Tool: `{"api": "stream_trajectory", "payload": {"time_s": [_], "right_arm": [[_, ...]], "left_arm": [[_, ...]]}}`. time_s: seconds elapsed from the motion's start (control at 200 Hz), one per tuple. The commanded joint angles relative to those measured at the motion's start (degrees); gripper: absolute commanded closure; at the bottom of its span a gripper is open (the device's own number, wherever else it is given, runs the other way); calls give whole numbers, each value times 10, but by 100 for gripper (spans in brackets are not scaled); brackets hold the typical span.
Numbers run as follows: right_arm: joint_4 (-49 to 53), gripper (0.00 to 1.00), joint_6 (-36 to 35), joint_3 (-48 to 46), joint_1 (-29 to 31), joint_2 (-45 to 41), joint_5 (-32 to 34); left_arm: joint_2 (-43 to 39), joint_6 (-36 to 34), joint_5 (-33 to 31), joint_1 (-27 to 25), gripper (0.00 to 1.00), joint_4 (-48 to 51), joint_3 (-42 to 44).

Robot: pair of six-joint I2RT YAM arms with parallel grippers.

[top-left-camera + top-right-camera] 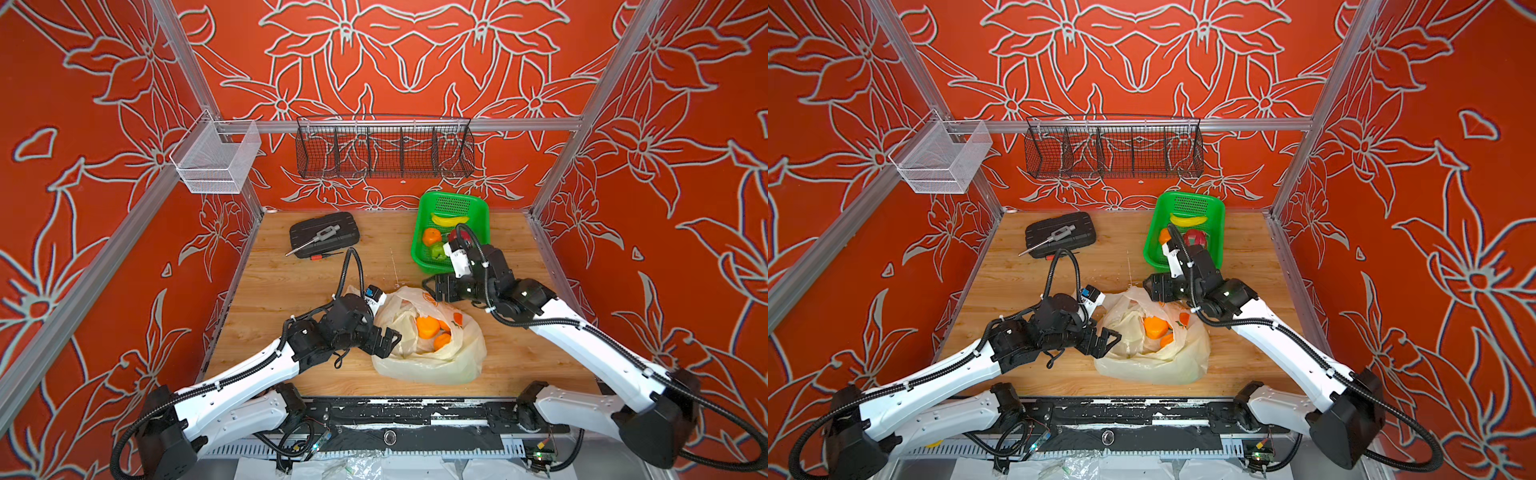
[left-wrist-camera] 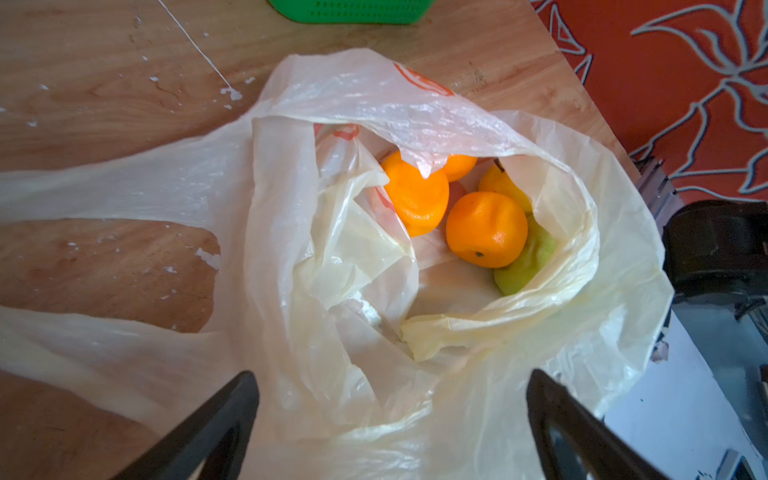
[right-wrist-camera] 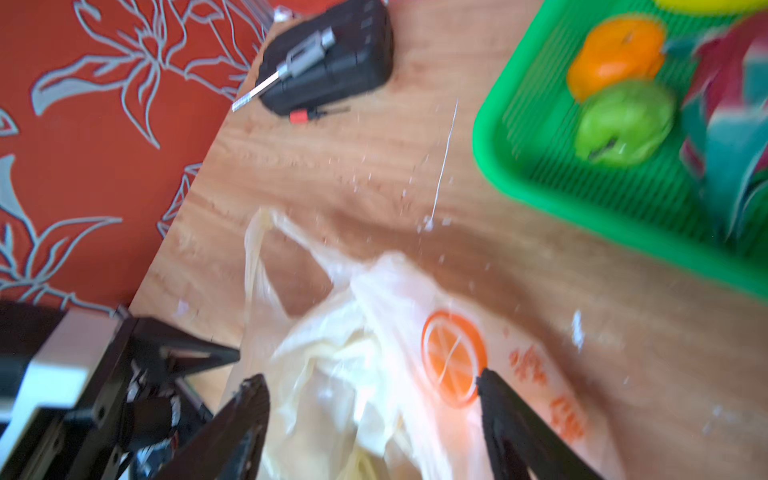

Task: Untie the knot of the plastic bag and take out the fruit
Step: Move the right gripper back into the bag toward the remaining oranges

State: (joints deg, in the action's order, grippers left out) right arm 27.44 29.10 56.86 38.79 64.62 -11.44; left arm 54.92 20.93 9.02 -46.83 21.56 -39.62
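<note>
The plastic bag point(image 1: 436, 365) lies near the table's front with its mouth gaping wide; the knot is out of view and one handle loop point(image 3: 257, 266) lies loose. Inside the bag sit three oranges point(image 2: 486, 228), a green fruit point(image 2: 525, 266) and a yellow one point(image 2: 503, 185). My left gripper point(image 1: 390, 343) is open at the bag's left rim, its fingers straddling loose plastic point(image 2: 392, 374). My right gripper point(image 1: 428, 289) is open above the bag's far edge, with bag film and an orange print between its fingers point(image 3: 372, 374).
A green basket point(image 1: 419, 249) at the back right holds a banana point(image 1: 449, 219), an orange point(image 1: 432, 237), a green fruit point(image 1: 437, 250) and a pink dragon fruit point(image 1: 1196, 237). A black tool case point(image 1: 324, 235) with a metal tool lies back left. Wire baskets point(image 1: 384, 149) hang on the walls.
</note>
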Motion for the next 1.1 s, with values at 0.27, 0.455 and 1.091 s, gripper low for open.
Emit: {"api": "stream_trajectory", "payload": {"time_s": [0.27, 0.455, 1.091], "right_arm": [[256, 30, 139, -107, 155, -53, 146], [246, 28, 153, -179, 154, -91, 211], [151, 27, 125, -102, 158, -96, 158]], "left_arm": [[66, -26, 114, -76, 9, -70, 24], [141, -51, 138, -100, 22, -124, 46], [149, -88, 34, -141, 10, -137, 48]]}}
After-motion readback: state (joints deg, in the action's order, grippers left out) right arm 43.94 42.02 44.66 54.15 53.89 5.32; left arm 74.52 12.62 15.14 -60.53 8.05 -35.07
